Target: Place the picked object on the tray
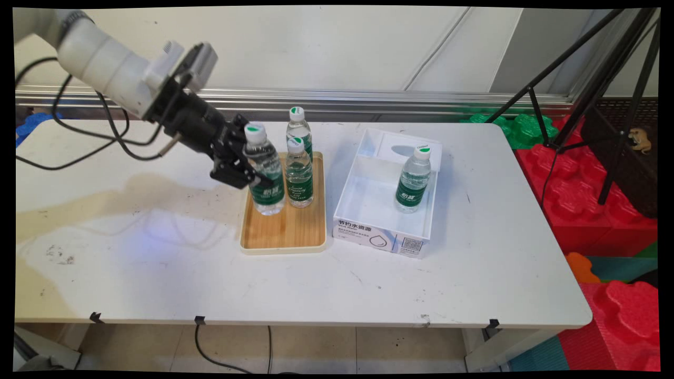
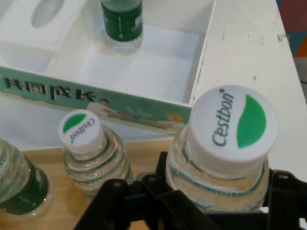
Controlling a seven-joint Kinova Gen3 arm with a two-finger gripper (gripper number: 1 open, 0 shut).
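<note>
My gripper (image 1: 251, 176) (image 2: 223, 189) is shut on a clear water bottle (image 1: 266, 173) (image 2: 225, 153) with a green label and a white Cestbon cap. The bottle is held slightly tilted above the left of a wooden tray (image 1: 284, 234) (image 2: 141, 153). A finger presses each side of its shoulder. Two more such bottles stand on the tray: one just to its right (image 1: 299, 176) (image 2: 91, 153), one behind (image 1: 299, 129) (image 2: 21, 184). Right of the tray is an open white box (image 1: 342, 202) (image 2: 201, 62) with another bottle (image 1: 414, 181) (image 2: 122, 21) upright inside.
The white table (image 1: 158, 258) stretches left and in front of the tray. Black cables (image 1: 95, 139) hang from the arm over its left part. Off the right edge stand a black tripod (image 1: 579, 68) and red foam blocks (image 1: 595, 179).
</note>
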